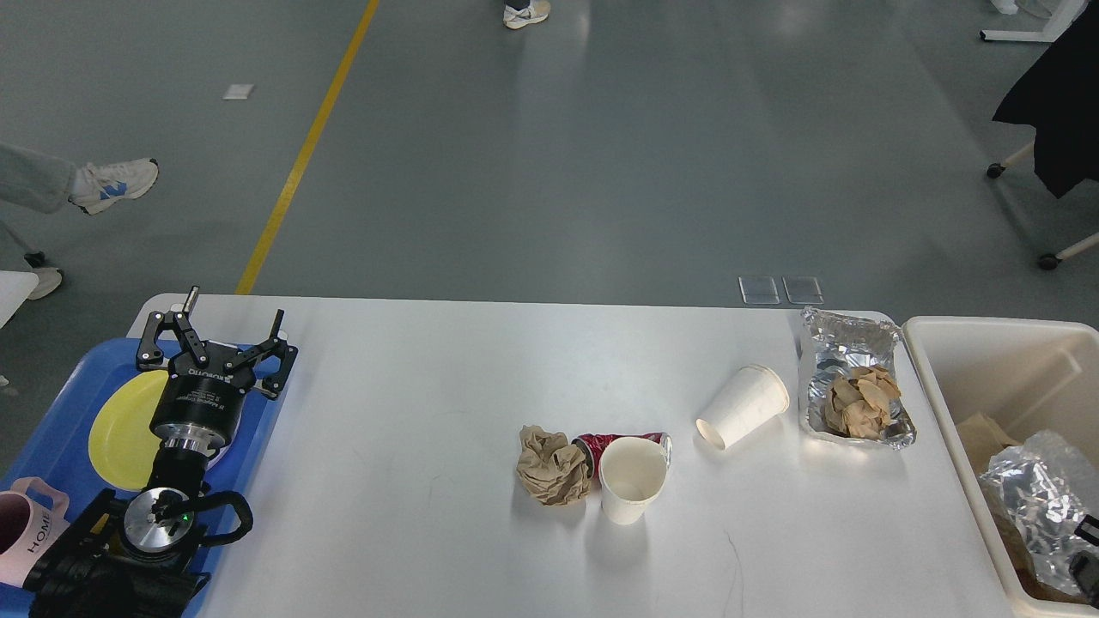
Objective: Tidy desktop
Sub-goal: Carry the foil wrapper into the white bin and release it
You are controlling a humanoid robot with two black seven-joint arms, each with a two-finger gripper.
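Head view is showing the left gripper [219,330] hovering over the blue tray [258,429], jaws apart and holding nothing, while the counter [412,446] is lying to its right, carrying cups, crumpled paper, a can and a foil tray apparently awaiting removal.

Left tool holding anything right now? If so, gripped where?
Nothing held. The left tool hangs open over the far end of the blue tray, its fingers spread with nothing between them. The right tool is only partly in view.
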